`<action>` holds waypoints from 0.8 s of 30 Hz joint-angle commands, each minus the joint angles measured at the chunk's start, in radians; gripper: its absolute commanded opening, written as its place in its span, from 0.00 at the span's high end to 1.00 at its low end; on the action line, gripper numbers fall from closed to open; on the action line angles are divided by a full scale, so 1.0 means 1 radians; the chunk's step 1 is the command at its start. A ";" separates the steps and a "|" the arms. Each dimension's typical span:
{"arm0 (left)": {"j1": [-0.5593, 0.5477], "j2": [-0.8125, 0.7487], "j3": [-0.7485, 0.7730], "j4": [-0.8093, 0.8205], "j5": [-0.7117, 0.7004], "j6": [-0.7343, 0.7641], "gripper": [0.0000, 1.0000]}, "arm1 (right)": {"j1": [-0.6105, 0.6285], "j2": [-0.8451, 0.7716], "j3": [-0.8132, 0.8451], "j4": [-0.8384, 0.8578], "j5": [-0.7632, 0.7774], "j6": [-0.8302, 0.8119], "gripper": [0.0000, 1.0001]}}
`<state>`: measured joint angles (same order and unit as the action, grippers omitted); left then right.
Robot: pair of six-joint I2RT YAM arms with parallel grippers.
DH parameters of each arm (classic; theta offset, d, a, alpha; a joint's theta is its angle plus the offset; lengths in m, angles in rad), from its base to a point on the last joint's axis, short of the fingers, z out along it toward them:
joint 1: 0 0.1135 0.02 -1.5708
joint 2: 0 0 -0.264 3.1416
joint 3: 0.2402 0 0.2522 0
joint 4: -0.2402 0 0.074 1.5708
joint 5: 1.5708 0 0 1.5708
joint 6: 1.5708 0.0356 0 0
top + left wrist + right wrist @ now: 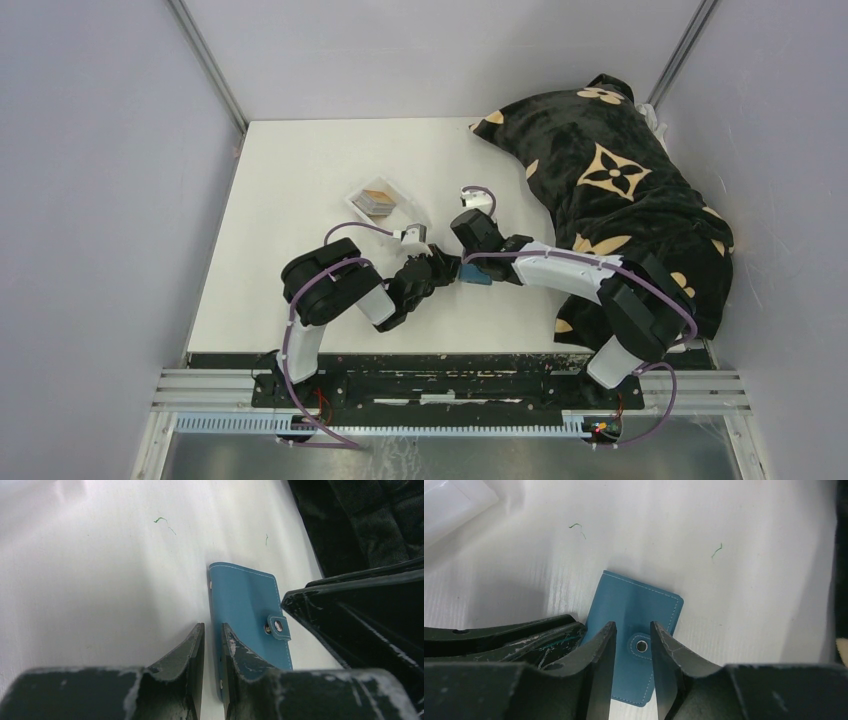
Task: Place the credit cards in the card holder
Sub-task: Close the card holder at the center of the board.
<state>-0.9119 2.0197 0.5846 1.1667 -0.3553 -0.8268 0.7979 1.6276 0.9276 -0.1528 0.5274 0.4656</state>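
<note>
Card holder (pixel 247 605) snapped shut on the table (pixel 100 580)
Right end effector (pixel 633 630) straddled the snap tab (pixel 641 645), part-open, empty; left end effector (pixel 213 645) sat nearly closed at its edge, grip we couldn't tell; we reckoned: pin firmly, peel the tab slowly.

No readable text, label, brand or number anywhere in view.

Top external looks down from above and behind; both wrist views sit close, sharing the card holder (pixel 247 605).
</note>
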 commanded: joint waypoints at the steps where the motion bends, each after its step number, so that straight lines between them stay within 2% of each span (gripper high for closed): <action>1: -0.003 0.008 0.008 0.041 0.010 0.038 0.75 | 0.006 -0.051 0.048 -0.060 0.069 0.003 0.62; 9: -0.004 0.015 0.008 0.051 0.013 0.034 0.75 | 0.004 -0.078 -0.014 -0.127 0.114 0.138 0.61; 15: -0.003 0.013 0.006 0.053 0.015 0.035 0.75 | -0.015 -0.179 -0.125 -0.083 0.141 0.276 0.61; 21: -0.003 0.012 0.007 0.056 0.021 0.038 0.75 | -0.081 -0.249 -0.232 0.029 0.001 0.367 0.59; 24: -0.004 0.010 0.009 0.055 0.024 0.042 0.75 | -0.122 -0.254 -0.297 0.131 -0.104 0.402 0.52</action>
<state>-0.9119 2.0209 0.5842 1.1763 -0.3439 -0.8268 0.7185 1.3994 0.6918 -0.1764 0.5541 0.7837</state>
